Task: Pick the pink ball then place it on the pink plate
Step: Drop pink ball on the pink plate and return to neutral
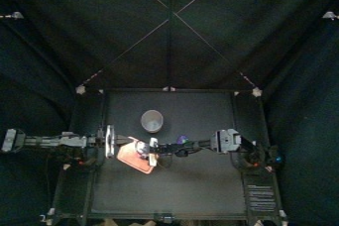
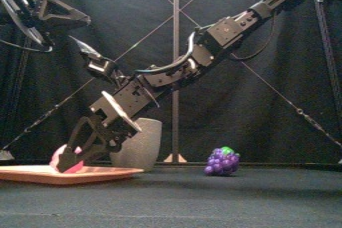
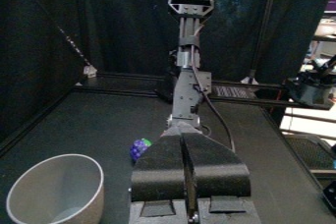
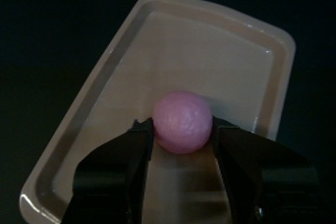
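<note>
The black table (image 1: 199,185) is the biggest thing here. My right arm (image 2: 227,32) comes in from the right side. It goes past the middle and slopes down to the left part of the table. My left arm (image 2: 34,12) is up high on the left side and touches nothing. My left gripper (image 3: 187,141) has its two jaws pressed together, and nothing is in them.

The pink plate (image 2: 114,173) lies flat on the left part of the table, about midway between front and back. The grey cup (image 2: 144,140) stands upright just behind the plate, a bit to the right. The purple grapes (image 2: 222,160) have a bit of green on top. They lie on the table to the right of the cup and do not touch it.

The pink ball (image 4: 184,122) is the smallest thing. My right gripper (image 4: 184,135) squeezes it, with one jaw on each side. The ball is right over the plate, inside its rim. It is very low and close to the plate. I cannot tell if the ball touches the plate or hangs just above it.
</note>
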You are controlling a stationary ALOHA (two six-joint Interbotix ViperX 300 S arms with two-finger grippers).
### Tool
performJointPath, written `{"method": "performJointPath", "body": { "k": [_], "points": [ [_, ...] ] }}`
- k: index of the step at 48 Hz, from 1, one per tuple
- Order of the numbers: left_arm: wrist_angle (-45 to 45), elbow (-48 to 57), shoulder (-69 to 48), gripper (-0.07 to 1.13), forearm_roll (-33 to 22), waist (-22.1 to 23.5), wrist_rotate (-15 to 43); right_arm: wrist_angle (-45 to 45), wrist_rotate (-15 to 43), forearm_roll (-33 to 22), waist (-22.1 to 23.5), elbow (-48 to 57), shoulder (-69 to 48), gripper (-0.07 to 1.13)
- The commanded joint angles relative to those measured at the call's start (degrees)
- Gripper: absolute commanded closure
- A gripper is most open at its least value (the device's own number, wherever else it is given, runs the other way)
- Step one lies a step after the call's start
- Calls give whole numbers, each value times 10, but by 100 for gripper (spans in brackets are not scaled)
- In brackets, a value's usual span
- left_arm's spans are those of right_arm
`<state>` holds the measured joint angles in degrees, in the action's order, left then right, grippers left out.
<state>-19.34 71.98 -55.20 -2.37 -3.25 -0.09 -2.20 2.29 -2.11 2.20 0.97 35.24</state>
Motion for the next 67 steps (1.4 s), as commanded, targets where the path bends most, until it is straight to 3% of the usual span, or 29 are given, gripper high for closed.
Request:
{"method": "performJointPath", "body": {
  "k": [1, 19, 32, 48, 57, 67],
  "points": [
    [-5, -7, 3, 97, -2, 1, 0, 4, 1, 7, 3, -12, -20, 27],
    [-5, -2, 2, 97, -2, 1, 0, 6, 1, 16, -2, 43, -62, 22],
    [-8, -1, 3, 97, -4, 1, 0, -87, 0, 39, -4, 124, -120, 22],
    [-19, -3, 2, 97, -4, 1, 1, -78, 1, 54, -4, 112, -112, 2],
    [-19, -1, 3, 97, -4, 0, 0, -83, -4, 45, -5, 129, -129, 2],
    [-19, 4, 3, 97, -5, 2, -1, -152, 0, 41, -4, 228, -209, 2]
  ]
}}
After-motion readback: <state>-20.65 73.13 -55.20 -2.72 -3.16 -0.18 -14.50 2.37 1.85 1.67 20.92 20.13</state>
